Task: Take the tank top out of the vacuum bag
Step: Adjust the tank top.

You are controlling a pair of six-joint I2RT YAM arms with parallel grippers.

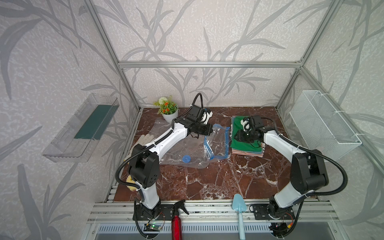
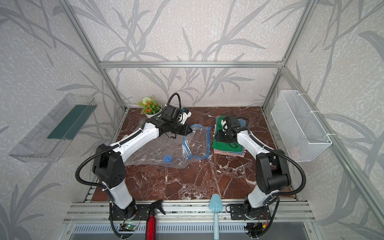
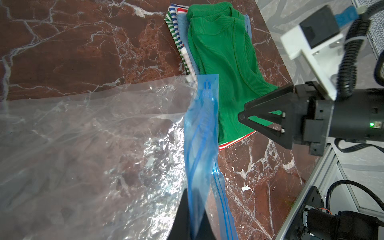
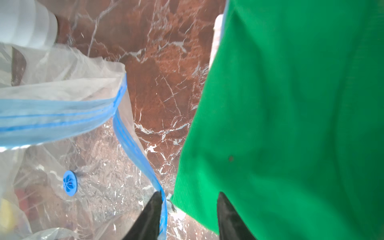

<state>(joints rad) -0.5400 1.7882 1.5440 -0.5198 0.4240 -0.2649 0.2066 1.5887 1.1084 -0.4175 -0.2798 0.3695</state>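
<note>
**Asker:** Where is the tank top?

**Me:** The green tank top (image 1: 246, 143) is out of the vacuum bag (image 1: 187, 145). It lies just beside the bag's open mouth, on top of a stack of folded clothes (image 3: 176, 31). Only the striped and light blue edges of that stack show.

**Asker:** And your fingers?

**Me:** My left gripper (image 3: 194, 209) is clamped on the bag's blue zip strip (image 3: 199, 145) and holds that edge up off the rest of the bag. My right gripper (image 4: 190, 194) is over the top's edge nearest the bag, fingers (image 4: 228, 218) apart with green cloth showing between them. The cloth there is blurred, so I cannot tell whether I touch it.

**Asker:** Anything hidden?

**Me:** My left arm covers the bag's far side. A pale glove (image 1: 145, 138) shows from behind that arm, half covered. The round blue valve (image 1: 186, 159) shows plainly on the flat part of the bag. My left fingertips are partly hidden behind the bag's blue strip.
</note>
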